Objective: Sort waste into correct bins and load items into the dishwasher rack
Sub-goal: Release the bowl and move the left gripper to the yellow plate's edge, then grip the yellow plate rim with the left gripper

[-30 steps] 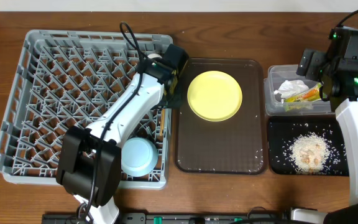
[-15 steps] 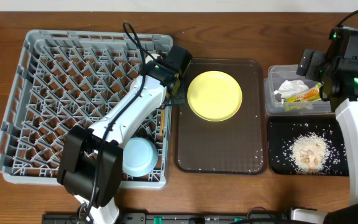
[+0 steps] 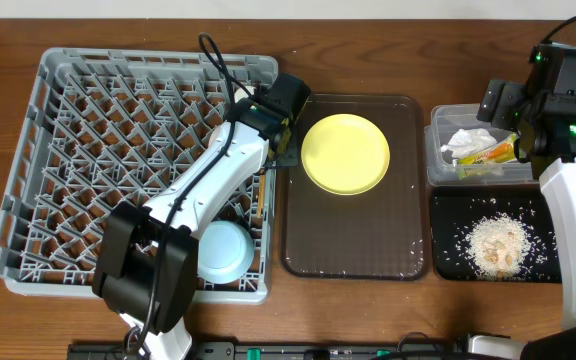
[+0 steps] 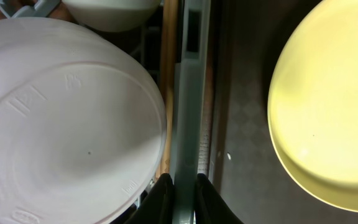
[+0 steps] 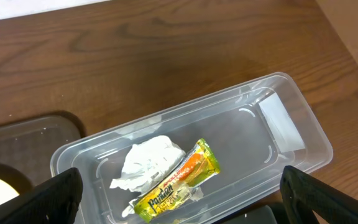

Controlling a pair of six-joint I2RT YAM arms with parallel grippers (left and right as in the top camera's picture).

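Note:
The grey dishwasher rack (image 3: 118, 120) fills the left of the table. My left gripper (image 3: 280, 143) hangs over its right wall (image 4: 191, 93), jaws shut to a narrow slit (image 4: 184, 190) with the wall pinched between them. A white cup (image 4: 61, 118) sits upside down in the rack beside wooden chopsticks (image 4: 168, 62). A light blue bowl (image 3: 223, 250) sits near the rack's front. The yellow plate (image 3: 345, 152) rests on the brown tray. My right gripper (image 3: 508, 118) stands open above the clear tub (image 3: 438, 170), which holds the tissue (image 5: 151, 162) and snack wrapper (image 5: 179, 180). Crumbs (image 3: 495, 245) lie in the black tray (image 3: 543, 215).
The brown serving tray (image 3: 358, 230) lies between the rack and the two bins, with a few specks near its front edge. A second white cup (image 4: 110, 12) shows at the top of the left wrist view. Bare wooden table runs along the back.
My left gripper has shifted slightly back along the rack's right wall, and its jaws have drawn together. The right arm has not moved.

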